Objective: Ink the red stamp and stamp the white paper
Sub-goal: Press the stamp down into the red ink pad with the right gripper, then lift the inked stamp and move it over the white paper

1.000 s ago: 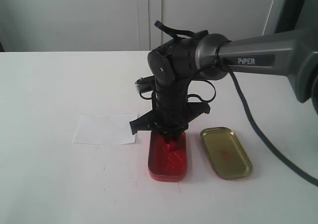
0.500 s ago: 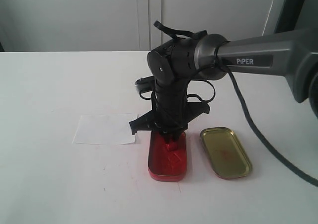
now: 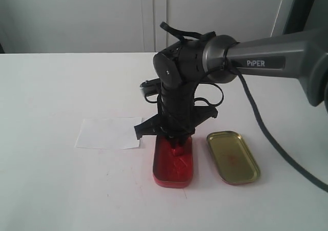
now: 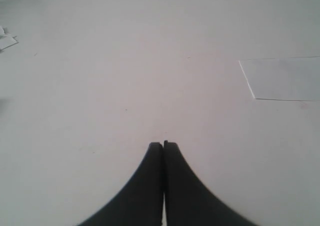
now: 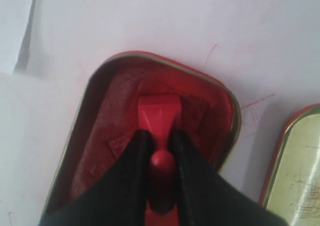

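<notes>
Hardly anything has shifted in the last second. Exterior view: right fingers [image 3: 175,138] press the red stamp [image 3: 178,150] into the red ink tin [image 3: 173,167]. The white paper [image 3: 108,132] lies to its left and the gold lid [image 3: 233,157] to its right on the counter [image 3: 51,190]. Left wrist view: left fingers [image 4: 150,186] are pressed together, empty. Right wrist view: the fingers clamp the tiny stamp's knob, its square base on the ink.
</notes>
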You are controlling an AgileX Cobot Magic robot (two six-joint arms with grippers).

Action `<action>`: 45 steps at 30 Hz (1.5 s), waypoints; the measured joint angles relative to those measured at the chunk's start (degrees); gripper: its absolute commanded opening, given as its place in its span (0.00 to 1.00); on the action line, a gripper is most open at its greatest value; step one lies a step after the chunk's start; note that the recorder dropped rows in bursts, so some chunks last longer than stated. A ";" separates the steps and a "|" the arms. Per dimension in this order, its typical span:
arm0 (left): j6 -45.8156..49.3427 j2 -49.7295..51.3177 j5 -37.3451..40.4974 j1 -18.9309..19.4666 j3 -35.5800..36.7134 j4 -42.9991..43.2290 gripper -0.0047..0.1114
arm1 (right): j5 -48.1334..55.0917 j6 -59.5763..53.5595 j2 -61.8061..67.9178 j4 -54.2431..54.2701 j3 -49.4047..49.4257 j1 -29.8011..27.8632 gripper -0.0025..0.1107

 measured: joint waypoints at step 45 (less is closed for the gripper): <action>0.00 0.00 0.00 0.00 0.00 0.00 0.04 | 0.06 0.00 -3.93 0.11 0.46 0.00 0.02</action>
